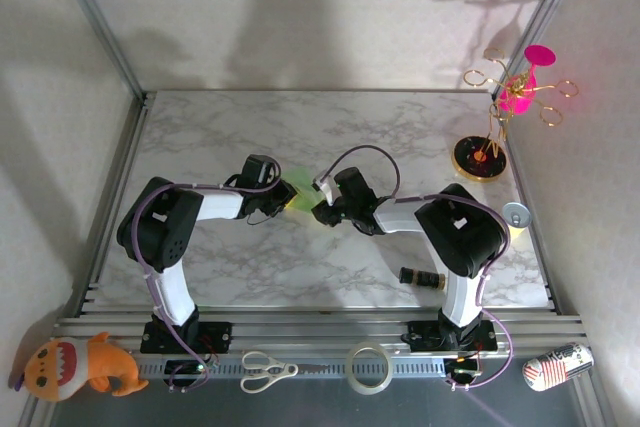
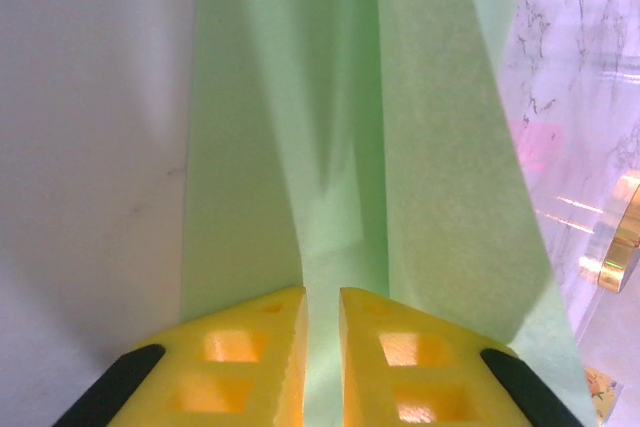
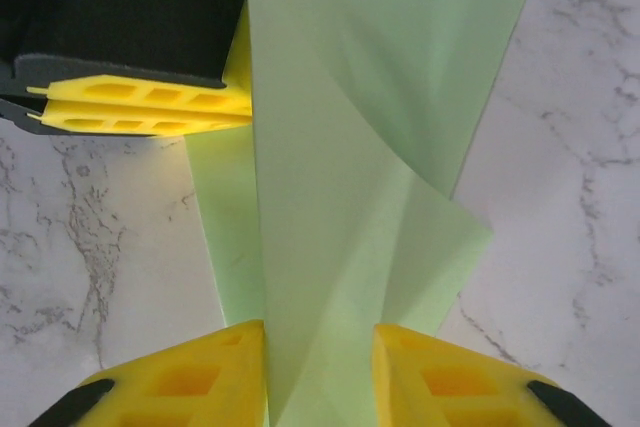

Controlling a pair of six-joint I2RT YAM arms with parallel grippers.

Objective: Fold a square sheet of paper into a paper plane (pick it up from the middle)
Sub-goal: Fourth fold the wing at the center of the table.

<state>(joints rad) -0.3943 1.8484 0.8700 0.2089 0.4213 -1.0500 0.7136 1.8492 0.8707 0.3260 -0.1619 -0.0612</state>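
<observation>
Left wrist view: green paper (image 2: 340,147) pinched in my left gripper (image 2: 322,295).
I see the yellow fingers (image 2: 245,352) almost together with the folded sheet between them. Beyond the fingers it fans out in long creased panels, with the marble table (image 2: 590,67) to their right and a gold-coloured object (image 2: 622,247) farther right.

From above, cannot read the folds of the thin light green folded paper (image 1: 299,191): too small, largely covered by the left hand (image 1: 288,191) and right hand (image 1: 316,211). At both wrists, cut by the top and bottom picture edges. Blurred, cropped at the left wrist's right margin: shiny gold curved object (image 2: 622,247). Cannot identify it.
</observation>
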